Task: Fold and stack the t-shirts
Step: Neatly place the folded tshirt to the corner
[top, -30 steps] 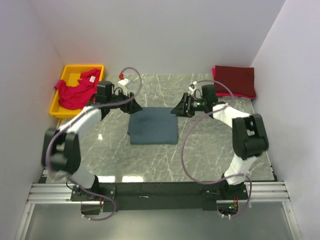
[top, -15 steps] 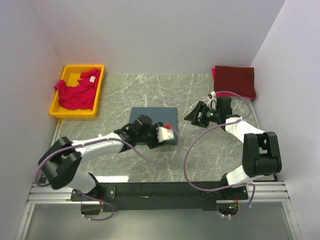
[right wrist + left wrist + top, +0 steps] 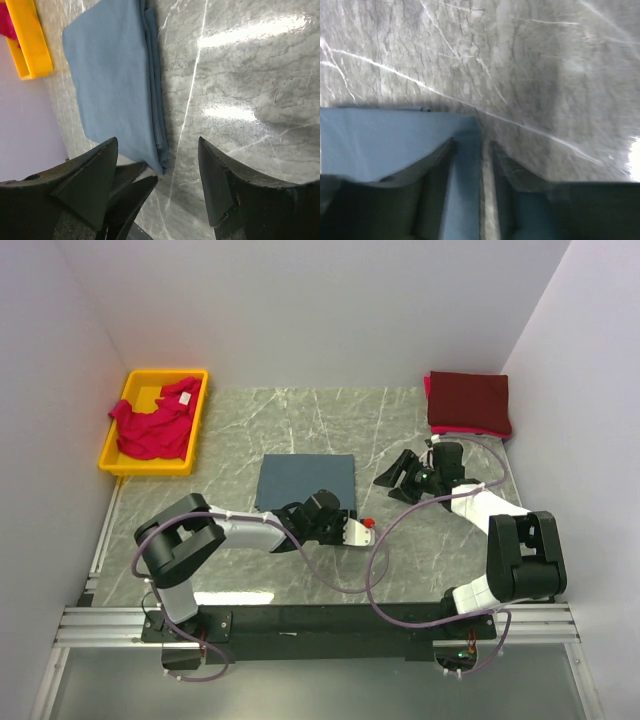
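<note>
The blue-grey shirt (image 3: 305,483) lies folded mid-table (image 3: 420,540), and the maroon shirt (image 3: 469,400) is folded far right. The pinkish-red shirt (image 3: 150,425), crumpled in the yellow bin (image 3: 165,374) far left, awaits folding. I judge stacking comes next. My left claw (image 3: 472,145) straddles the blue-grey shirt's near-right corner, jaws apart; my right claw (image 3: 157,145) gapes empty.

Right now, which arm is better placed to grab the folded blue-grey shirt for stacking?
Left. The left gripper sits at the near right corner of the blue-grey t-shirt, jaws straddling its edge. The right gripper hangs open over the table, apart from the cloth.
</note>
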`<state>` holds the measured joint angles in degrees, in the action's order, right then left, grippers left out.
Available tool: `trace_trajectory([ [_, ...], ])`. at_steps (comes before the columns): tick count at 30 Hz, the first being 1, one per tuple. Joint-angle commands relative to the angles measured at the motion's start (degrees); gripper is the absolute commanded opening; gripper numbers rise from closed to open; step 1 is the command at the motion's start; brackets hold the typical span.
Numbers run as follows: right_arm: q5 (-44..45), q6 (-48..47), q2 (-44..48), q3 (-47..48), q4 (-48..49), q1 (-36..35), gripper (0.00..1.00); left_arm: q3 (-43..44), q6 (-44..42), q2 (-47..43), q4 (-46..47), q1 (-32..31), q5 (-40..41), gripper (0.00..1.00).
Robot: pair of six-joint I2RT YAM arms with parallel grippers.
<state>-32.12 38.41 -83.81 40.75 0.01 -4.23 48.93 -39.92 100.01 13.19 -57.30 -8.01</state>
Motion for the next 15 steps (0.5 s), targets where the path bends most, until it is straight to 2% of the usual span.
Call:
trace_trajectory([
  [1, 2.32, 2.8, -0.12, 0.3, 1.92, 0.27, 0.72, 2.84, -1.39, 1.85, 3.59, -0.18, 1.33, 0.38],
  [4, 1.1, 5.7, -2.14, -0.93, 4.11, 0.27, 0.73, 2.14, -0.51, 1.77, 4.56, 0.08, 1.42, 0.18],
  [7, -1.36, 9.57, -5.21, -1.38, 7.36, 0.19, 0.73, 0.38, -0.25, -0.07, 5.62, 0.7, 0.36, 0.02],
  [15, -3.83, 15.28, -10.05, -0.67, 13.17, -2.53, 0.76, 3.71, 4.15, -4.29, 1.76, 4.03, -4.55, 0.01],
])
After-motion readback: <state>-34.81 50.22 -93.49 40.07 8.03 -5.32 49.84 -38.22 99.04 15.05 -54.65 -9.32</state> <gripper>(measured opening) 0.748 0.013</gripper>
